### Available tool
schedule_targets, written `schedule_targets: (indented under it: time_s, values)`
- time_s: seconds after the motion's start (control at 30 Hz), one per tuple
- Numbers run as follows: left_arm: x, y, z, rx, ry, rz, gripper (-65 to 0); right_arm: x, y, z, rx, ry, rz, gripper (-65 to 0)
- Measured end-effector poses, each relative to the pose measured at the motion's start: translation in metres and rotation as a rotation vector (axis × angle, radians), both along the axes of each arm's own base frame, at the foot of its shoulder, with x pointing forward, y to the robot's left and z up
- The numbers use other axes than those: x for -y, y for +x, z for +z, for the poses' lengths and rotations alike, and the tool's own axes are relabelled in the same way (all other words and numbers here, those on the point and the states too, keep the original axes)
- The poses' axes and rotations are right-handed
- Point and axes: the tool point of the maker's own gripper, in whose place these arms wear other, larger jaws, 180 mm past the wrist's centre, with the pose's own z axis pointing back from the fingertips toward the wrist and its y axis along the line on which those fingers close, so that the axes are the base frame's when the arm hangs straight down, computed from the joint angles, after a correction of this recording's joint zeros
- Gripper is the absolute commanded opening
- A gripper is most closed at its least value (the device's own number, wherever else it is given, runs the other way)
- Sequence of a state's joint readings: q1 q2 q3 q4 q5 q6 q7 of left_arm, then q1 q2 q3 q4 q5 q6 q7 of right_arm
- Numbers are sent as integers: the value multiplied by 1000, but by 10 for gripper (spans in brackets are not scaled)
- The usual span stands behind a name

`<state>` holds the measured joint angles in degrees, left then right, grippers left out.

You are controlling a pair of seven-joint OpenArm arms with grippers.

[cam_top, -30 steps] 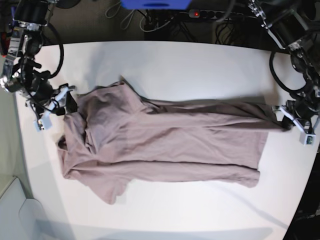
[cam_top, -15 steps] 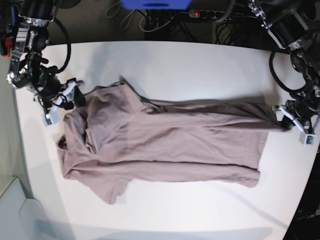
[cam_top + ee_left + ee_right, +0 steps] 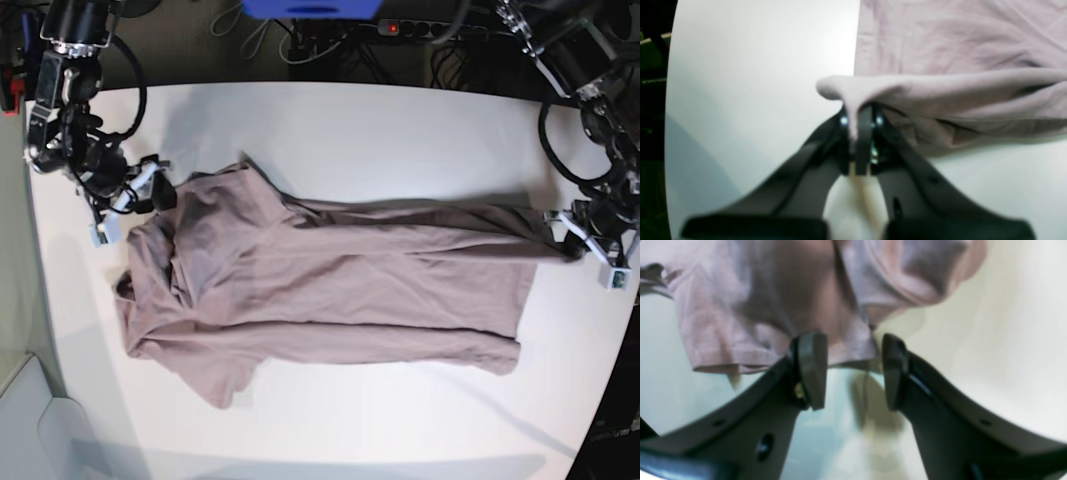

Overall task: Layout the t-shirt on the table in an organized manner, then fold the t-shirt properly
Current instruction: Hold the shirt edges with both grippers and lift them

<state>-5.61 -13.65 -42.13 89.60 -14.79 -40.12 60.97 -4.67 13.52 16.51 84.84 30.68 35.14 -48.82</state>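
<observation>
We see the table point(image 3: 380, 130), a broad white top, filling most of the base view, with much of its surface bare around the cloth. Across its middle lies the t-shirt point(image 3: 330, 290), dusty mauve-brown and wrinkled, stretched lengthwise from one arm to the other; its sleeve end is bunched and folded over itself near the right arm, while the hem end runs out in a raised ridge toward the left arm. Next in size, we note the left gripper point(image 3: 858, 123), whose jaws are pressed together on a pinch of the t-shirt's edge, the fabric lifting off the table and draping over the fingertips. Smallest in our views is the right gripper point(image 3: 851, 371), with its jaws standing apart and nothing between them; it hangs just above the table beside the sleeve hem, whose edge lies close in front of the two pads without being caught.
</observation>
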Motion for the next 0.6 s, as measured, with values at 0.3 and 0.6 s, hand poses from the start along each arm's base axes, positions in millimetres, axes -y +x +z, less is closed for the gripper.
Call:
schedule_targets:
  time_s: [0.3,0.6]
  values:
    - [0,0,0,1,0,0,-647,-2,1,1,2,-6,15,-379]
    - [0,0,0,1,1,0,-647,-1,1,1,2,-8,15,-497]
